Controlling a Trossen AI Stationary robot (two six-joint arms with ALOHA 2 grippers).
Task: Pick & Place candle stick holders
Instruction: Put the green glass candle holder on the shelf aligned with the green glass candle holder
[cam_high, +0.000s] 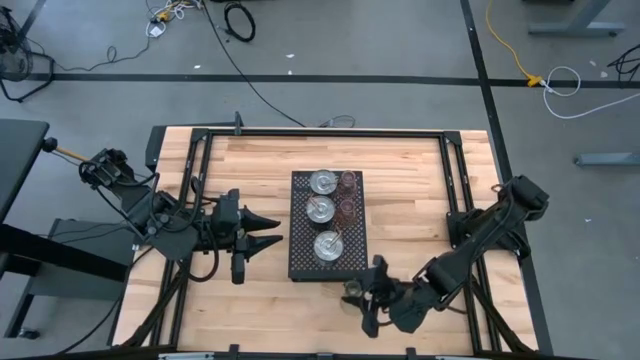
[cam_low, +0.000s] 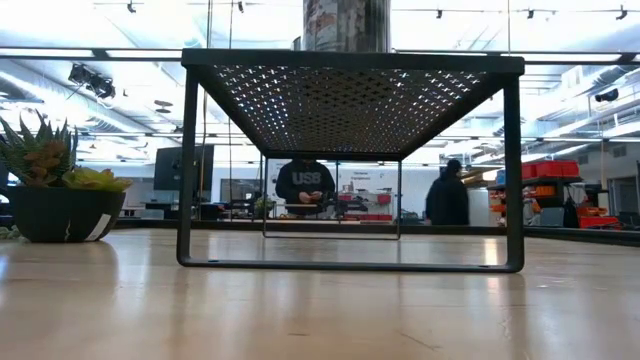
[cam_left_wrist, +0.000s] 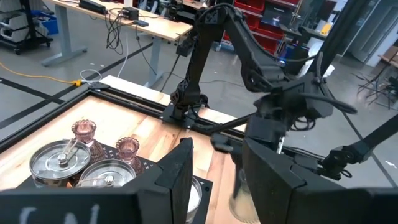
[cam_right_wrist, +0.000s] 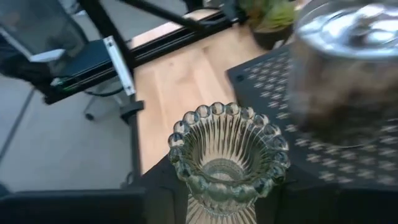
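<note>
Pale wooden planks make up the table (cam_high: 250, 160), framed by black rails, with grey floor and loose cables around it. Near the middle of the table stands a black perforated tray (cam_high: 300, 262) on legs; the low view looks under it toward a potted plant (cam_low: 55, 190) and two people in the room beyond.

On the tray, three silver cups sit in a row running from the far edge toward the near edge: the far silver cup (cam_high: 324, 182), the middle silver cup (cam_high: 320, 209) and the near silver cup (cam_high: 329, 246). Beside the first two, on the side toward the table's right edge, stand a far pink holder (cam_high: 348, 180) and a second pink holder (cam_high: 347, 208).

The right claw (cam_high: 358, 292) is just off the tray's near right corner, close to the table's near edge. It is clenched on an olive-green ribbed glass holder (cam_right_wrist: 227, 158), upright with a beaded rim, which the right wrist view shows between the dark fingers with the tray and a blurred silver cup alongside.

The left claw (cam_high: 270, 230) hangs beside the tray's left side, clear of it, its fingers partly open and holding nothing.
</note>
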